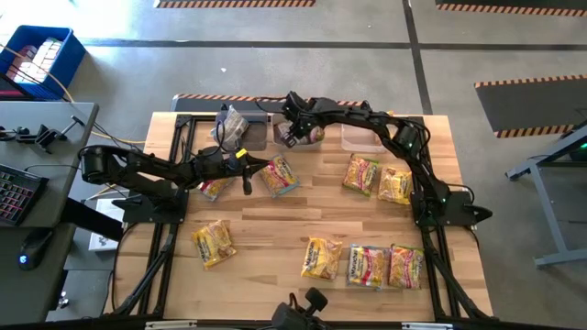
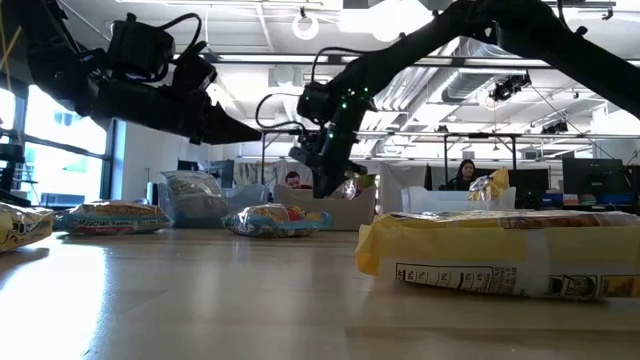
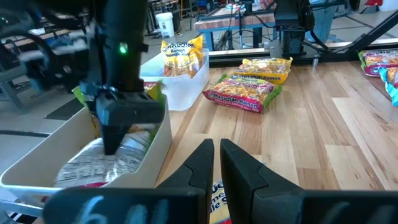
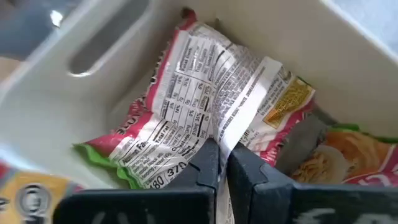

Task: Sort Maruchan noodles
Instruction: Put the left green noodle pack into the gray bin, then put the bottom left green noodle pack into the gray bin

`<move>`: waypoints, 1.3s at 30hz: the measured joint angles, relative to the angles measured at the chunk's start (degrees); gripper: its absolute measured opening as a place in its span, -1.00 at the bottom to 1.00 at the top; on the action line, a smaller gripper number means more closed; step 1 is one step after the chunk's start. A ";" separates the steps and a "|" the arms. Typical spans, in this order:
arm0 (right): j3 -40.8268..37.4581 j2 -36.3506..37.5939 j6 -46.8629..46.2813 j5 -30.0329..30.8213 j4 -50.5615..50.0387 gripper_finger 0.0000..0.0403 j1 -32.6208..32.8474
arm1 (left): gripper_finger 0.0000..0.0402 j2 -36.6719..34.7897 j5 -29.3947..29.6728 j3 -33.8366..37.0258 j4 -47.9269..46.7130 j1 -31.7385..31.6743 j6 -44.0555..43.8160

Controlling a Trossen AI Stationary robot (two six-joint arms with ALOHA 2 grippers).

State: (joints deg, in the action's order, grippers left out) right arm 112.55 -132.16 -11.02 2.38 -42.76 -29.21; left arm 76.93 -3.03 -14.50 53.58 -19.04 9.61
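Several yellow Maruchan packets lie flat on the table: two (image 1: 217, 186) (image 1: 280, 174) by my left gripper, two (image 1: 360, 174) (image 1: 396, 186) on the right, one (image 1: 213, 243) near left, and three (image 1: 322, 258) (image 1: 369, 266) (image 1: 406, 267) along the near edge. My right gripper (image 1: 295, 136) reaches down into the middle bin (image 1: 275, 139) and is shut on a pink-and-green packet (image 4: 186, 106) lying back side up. Another packet (image 4: 351, 155) lies beside it in the bin. My left gripper (image 3: 217, 158) is shut and hovers above the table over a packet (image 3: 214, 193), pointing toward the table's right. My right gripper pinches the pink-and-green packet by the raised seam flap (image 4: 239, 118) on its printed back, between its two fingers. It comes from above, pointing down into the bin. The packet's crinkled body spreads under the fingers on the bin's floor (image 3: 106, 165).
Three bins stand along the far edge: the left one (image 1: 234, 128) holds a silvery packet, and the right one (image 3: 186, 81) holds a yellow packet (image 3: 180, 56). The middle of the table (image 1: 303, 206) is bare wood. A blue crate (image 1: 37, 60) sits off the table.
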 joint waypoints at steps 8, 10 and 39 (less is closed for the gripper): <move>4.34 0.25 2.08 -0.97 -1.85 -1.00 0.00 | -0.91 -2.33 0.00 0.00 -0.08 -0.01 -1.86; 6.00 0.25 2.48 -1.14 -2.84 -1.00 0.00 | -0.91 -3.08 0.00 0.18 -0.02 -0.02 -2.05; -5.24 14.55 3.48 -6.08 -0.33 -1.00 6.56 | -0.90 -10.91 9.11 0.63 -7.50 0.81 -3.32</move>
State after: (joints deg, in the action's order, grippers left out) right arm 107.30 -117.61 -7.54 -3.70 -43.08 -22.66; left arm 66.02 6.08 -13.87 46.09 -18.23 6.28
